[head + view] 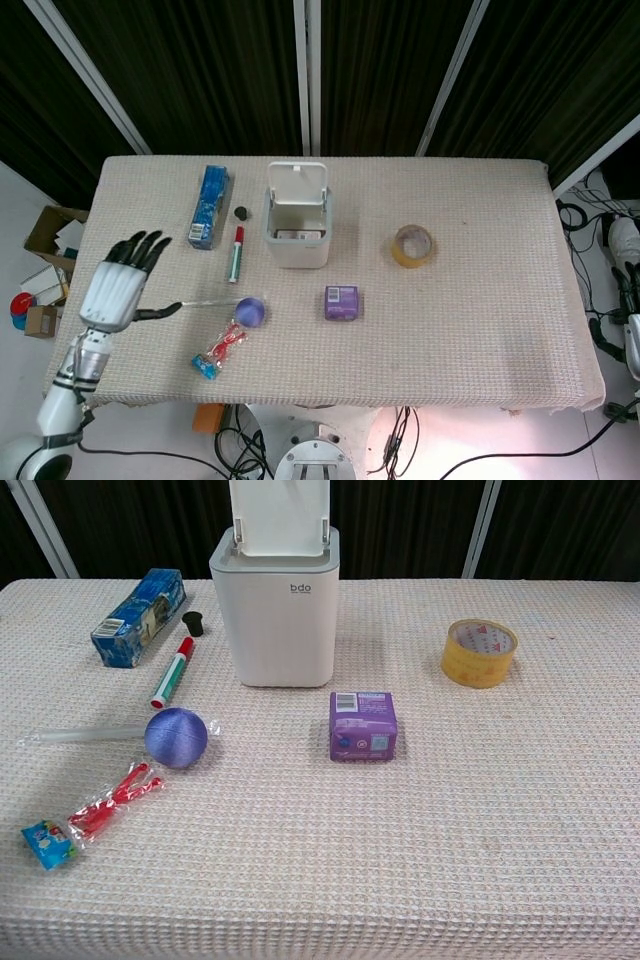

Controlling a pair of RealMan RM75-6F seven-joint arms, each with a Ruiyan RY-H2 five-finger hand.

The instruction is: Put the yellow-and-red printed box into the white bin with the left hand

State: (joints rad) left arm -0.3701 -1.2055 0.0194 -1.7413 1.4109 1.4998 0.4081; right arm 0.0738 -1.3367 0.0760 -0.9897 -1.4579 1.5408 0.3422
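The white bin (297, 230) (276, 605) stands at the table's back middle with its lid tipped up. In the head view the yellow-and-red printed box (293, 236) lies inside the bin, only a sliver showing; the chest view hides it behind the bin wall. My left hand (117, 285) is over the left part of the table, well away from the bin, fingers spread and holding nothing. It does not show in the chest view. A bit of my right arm shows at the far right edge of the head view; part of the right hand shows there too.
A blue box (210, 192), a black cap (241, 212) and a red-capped marker (236, 253) lie left of the bin. Nearer me are a purple ball on a stick (250, 311), a packet of red sticks (220, 350), a purple box (341, 301) and a tape roll (413, 245).
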